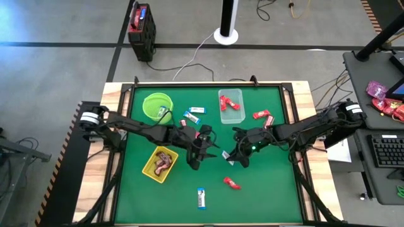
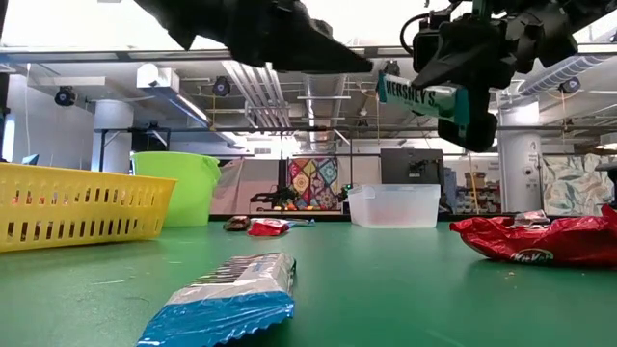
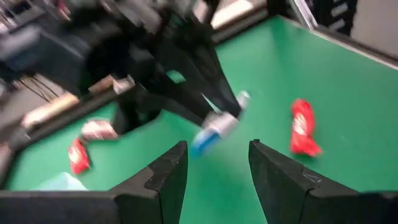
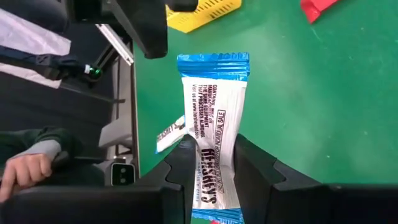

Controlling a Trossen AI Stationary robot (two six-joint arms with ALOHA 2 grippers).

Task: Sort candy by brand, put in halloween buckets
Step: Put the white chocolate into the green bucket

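Green table [image 1: 265,189] below, right claw [image 1: 232,157] clenches a half-hidden blue-and-white bar [image 4: 213,130]; left claw [image 3: 214,163] gapes empty.

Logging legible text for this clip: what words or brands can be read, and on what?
"HERSHEY'S": on the blue-and-white bar held in the right tool, readable in the low view too.
"KitKat": partly readable on the red wrapper in the low view.
Small print on the held bar: partly readable.
Other wrappers: unreadable.
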